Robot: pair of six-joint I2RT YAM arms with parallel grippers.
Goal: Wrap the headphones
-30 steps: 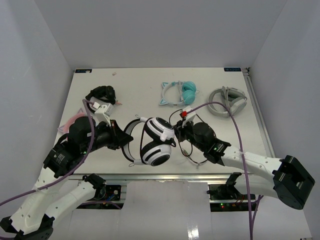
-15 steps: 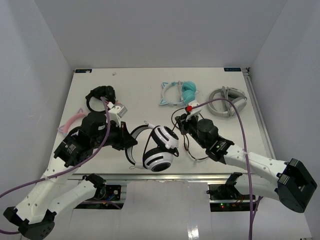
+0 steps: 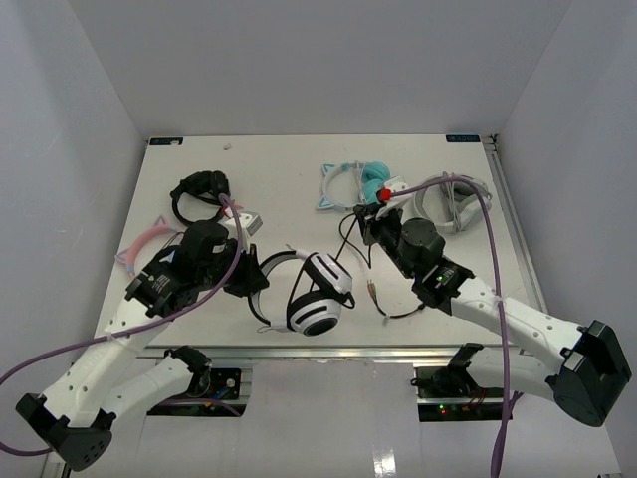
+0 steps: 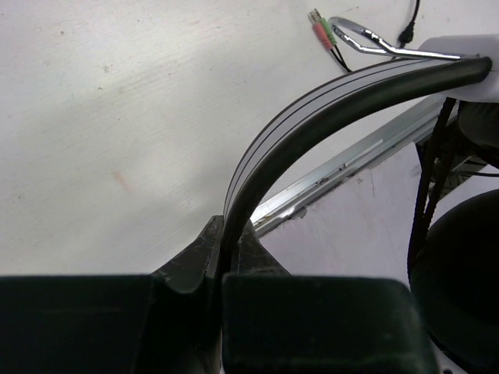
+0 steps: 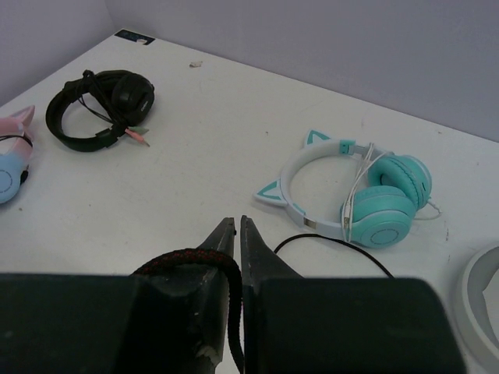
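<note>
The white headphones (image 3: 318,299) with ringed ear cups are held up in the air near the table's front edge. My left gripper (image 3: 254,281) is shut on their white headband (image 3: 271,265); in the left wrist view the black-edged headband (image 4: 312,109) arcs up out of the closed jaws (image 4: 226,249). My right gripper (image 3: 370,225) is shut on the black cable (image 3: 350,239), which shows as a braided cord (image 5: 187,261) running into the closed jaws (image 5: 236,230). The rest of the cable trails over the table to its pink and green plugs (image 3: 373,291), which also show in the left wrist view (image 4: 321,31).
Black headphones (image 3: 199,194) and pink cat-ear headphones (image 3: 144,244) lie at the left. Teal cat-ear headphones (image 3: 358,184) and grey-and-white headphones (image 3: 453,199) lie at the back right, close to my right gripper. The table's metal front edge (image 4: 351,160) runs just below the headphones.
</note>
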